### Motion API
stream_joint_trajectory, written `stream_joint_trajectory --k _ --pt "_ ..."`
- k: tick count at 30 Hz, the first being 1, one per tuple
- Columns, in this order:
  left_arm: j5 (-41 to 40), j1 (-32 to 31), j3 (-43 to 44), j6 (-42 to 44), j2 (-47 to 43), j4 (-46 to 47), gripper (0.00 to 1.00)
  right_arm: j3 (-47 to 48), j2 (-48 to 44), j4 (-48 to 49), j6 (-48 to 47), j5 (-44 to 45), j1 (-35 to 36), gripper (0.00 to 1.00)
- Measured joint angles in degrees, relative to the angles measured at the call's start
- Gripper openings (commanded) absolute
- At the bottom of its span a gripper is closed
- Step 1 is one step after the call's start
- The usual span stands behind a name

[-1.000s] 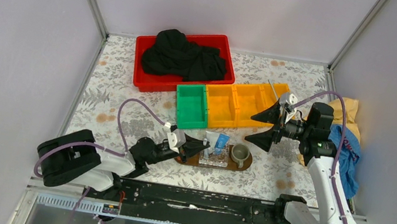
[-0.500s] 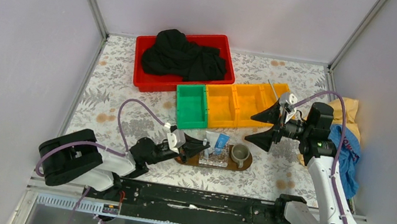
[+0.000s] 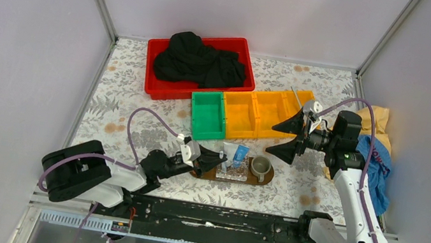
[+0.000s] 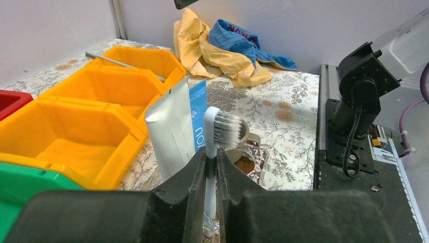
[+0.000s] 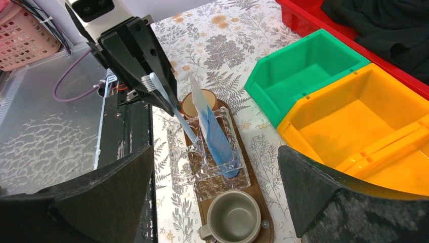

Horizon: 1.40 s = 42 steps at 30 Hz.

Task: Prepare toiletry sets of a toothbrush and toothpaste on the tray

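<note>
With my left gripper point(image 4: 211, 157) snug around the toothbrush point(image 4: 210, 126) standing in the holder point(image 5: 217, 185) on the tray point(image 5: 252, 167), pinching or loose I can't tell, I'd open fully, then back straight off without tipping it.

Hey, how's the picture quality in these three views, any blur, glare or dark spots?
Top view: evenly lit and sharp, with soft shadows, though the tray looks small. Left wrist view: the toothbrush bristles are crisp, while the left gripper is a dark, featureless mass at the bottom. Right wrist view: the right gripper shows as dark, soft shapes in the lower corners, and the metal sheet has a mottled sheen.
</note>
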Motion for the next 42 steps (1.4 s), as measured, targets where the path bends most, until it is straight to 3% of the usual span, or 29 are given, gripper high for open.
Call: stream_joint_trajectory --k 21,42 --pt "0.2 -0.1 -0.7 0.7 -1.5 -1.7 0.12 0.0 0.0 0.0 0.0 -0.1 0.0 1.00" --pt "-3.0 -4.5 4.1 12.1 -3.5 -12.8 0.13 0.0 0.3 0.0 0.0 -0.1 0.0 0.99"
